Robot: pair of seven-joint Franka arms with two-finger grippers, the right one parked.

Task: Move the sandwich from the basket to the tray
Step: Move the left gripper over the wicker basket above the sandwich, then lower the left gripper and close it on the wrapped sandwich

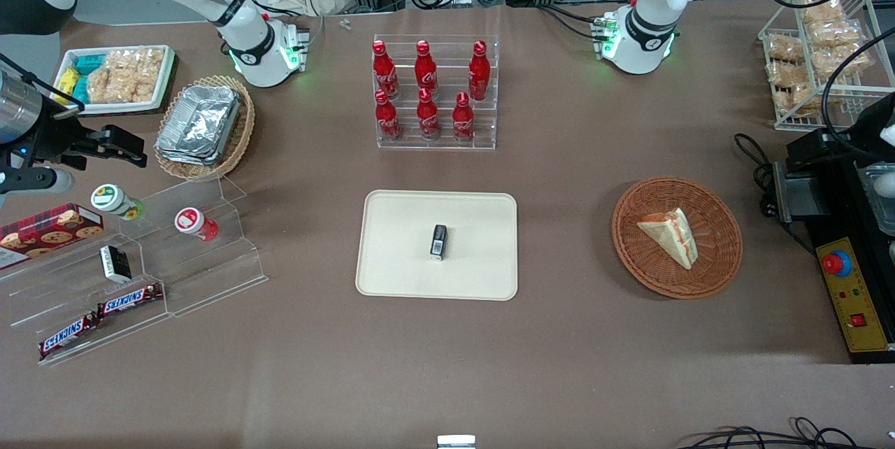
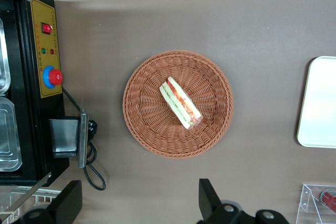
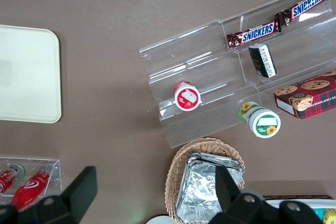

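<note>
Snickers bars (image 1: 98,315): two, on lowest step of clear stand, toward parked arm's end of desk (image 1: 573,365). Tray (image 1: 391,253): cream, flat on desk, mid-desk; small black box (image 1: 438,242) on it. Basket (image 1: 720,253): round, woven, toward working arm's end. Sandwich (image 1: 671,233): wedge lying in basket, filling edge visible. Cola bottles (image 1: 426,89): six, in clear rack, farther from camera than tray. Gripper (image 2: 137,203): high over desk beside basket, jaws spread wide, empty.

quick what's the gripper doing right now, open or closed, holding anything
Gripper: open, holding nothing, above the table near the basket; sandwich lies in it.
</note>
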